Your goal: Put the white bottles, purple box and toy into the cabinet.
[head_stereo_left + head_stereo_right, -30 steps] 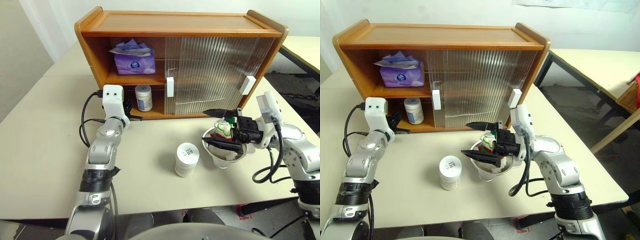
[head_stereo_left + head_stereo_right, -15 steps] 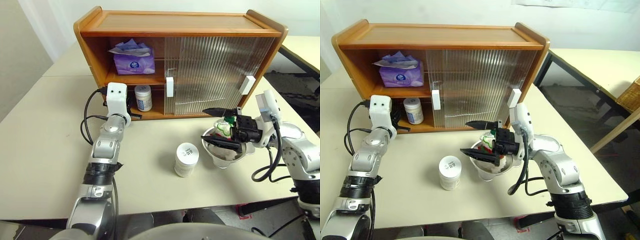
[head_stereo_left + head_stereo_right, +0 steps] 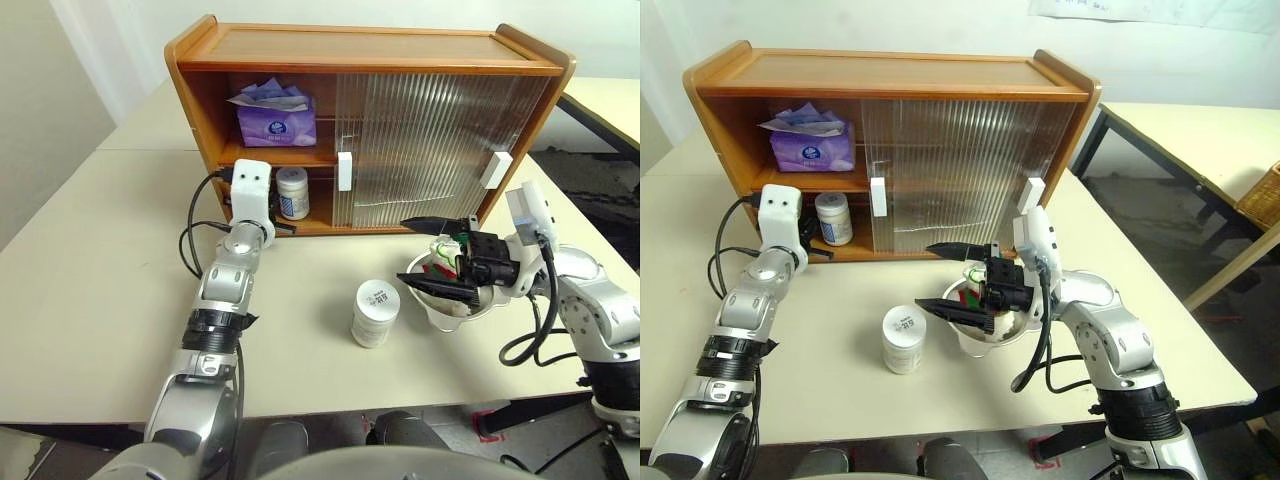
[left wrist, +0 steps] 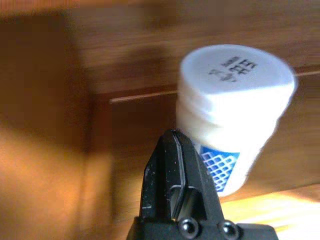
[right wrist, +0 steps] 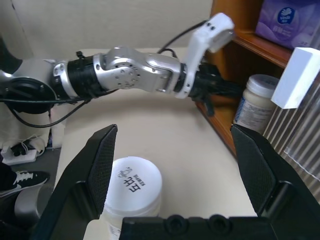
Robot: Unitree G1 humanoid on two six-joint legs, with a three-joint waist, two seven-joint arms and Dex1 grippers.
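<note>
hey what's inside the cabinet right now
In the cabinet, the purple box sits on the upper shelf and one white bottle on the lower shelf. The ribbed doors hide whatever is behind them.

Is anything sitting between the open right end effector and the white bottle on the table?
Nothing visible does. The right end effector faces the white bottle over bare table, fingers spread wide.

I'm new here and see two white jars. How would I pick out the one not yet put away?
Start at the wooden cabinet; on the table before it stands a white bottle, left of the white bowl. Its twin stands inside, on the lower shelf.
</note>
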